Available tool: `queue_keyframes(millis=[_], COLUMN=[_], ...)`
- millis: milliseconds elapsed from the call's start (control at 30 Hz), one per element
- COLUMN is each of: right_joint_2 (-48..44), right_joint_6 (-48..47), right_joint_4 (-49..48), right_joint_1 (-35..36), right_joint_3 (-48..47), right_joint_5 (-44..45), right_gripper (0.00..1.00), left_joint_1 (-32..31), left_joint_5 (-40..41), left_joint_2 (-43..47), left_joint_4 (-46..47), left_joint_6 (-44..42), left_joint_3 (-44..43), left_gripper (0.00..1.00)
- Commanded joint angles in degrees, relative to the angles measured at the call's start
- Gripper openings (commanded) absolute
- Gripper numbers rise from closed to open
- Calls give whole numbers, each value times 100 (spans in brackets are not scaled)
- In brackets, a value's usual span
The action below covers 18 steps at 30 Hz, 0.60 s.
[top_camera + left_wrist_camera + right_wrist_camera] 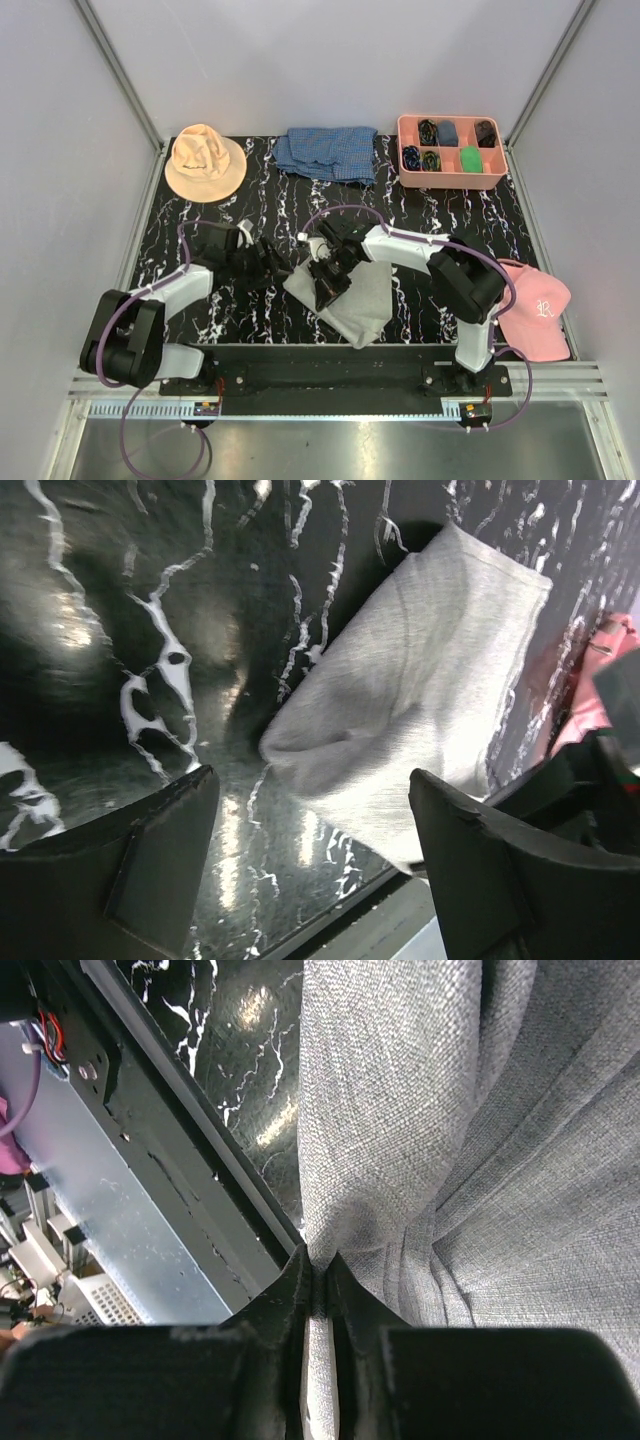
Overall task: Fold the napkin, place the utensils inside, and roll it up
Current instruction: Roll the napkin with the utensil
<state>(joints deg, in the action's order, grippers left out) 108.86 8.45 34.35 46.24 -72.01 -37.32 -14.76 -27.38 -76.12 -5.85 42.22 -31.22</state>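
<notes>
The right gripper (320, 1278) is clenching its fingers on a gathered ridge of the napkin (500, 1160). The jaws are nearly meeting, with only a thin pleat of grey cloth between them. From the pinch the cloth is fanning upward in the wrist view in soft folds, so the grip seems to be taking more than one layer.

The left gripper (315, 865) is hanging released, jaws wide and holding nothing. It is hovering just beside the napkin's 9 o'clock side, over the bare table (150, 600).

Seen from above, the napkin is lying at about 6 o'clock of the table's middle, mostly flat and bunched only at the pinch. Its near corner is reaching the table's front edge. The utensils are not showing in any view, so the fold is the step in hand.

To do it well, the right arm should be raising the pinched part only slightly and carrying it toward 3 o'clock. That way the cloth is laying itself over, not dragging. The pinch looks bunched, so the fold is likely coming out crooked unless the pleat is shaken loose first. The left fingers would be helping by pressing down the 9 o'clock corner, which stops the whole cloth sliding.

The risk is toward 6 o'clock, where any pull could be drawing the corner off the front edge. Moving slowly matters, since soft cloth is slumping as soon as tension drops.
</notes>
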Motion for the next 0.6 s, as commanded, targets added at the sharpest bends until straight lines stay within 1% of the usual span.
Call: queue_keyframes(millis=[0,200,367,567], right_joint_2=[179,302,320,381], right_joint_6=[-229,-317,-396,-502], right_joint_4=[28,63,133,239], right_joint_1=[-89,-89,-89,-89], right_joint_3=[-147,-217,-244,-270], right_joint_5=[-372,-600,-794,-900], right_gripper=[11,10,10,8], left_joint_1=[-254,-352,-509,-677], left_joint_5=[-321,-391,-365,39], left_joint_2=[-105,-307,-457,-369], left_joint_4=[787,1024,1024,734], left_joint_6=[322,489,612,604], left_joint_3=[28,116,178,239], left_gripper=[80,80,77,73])
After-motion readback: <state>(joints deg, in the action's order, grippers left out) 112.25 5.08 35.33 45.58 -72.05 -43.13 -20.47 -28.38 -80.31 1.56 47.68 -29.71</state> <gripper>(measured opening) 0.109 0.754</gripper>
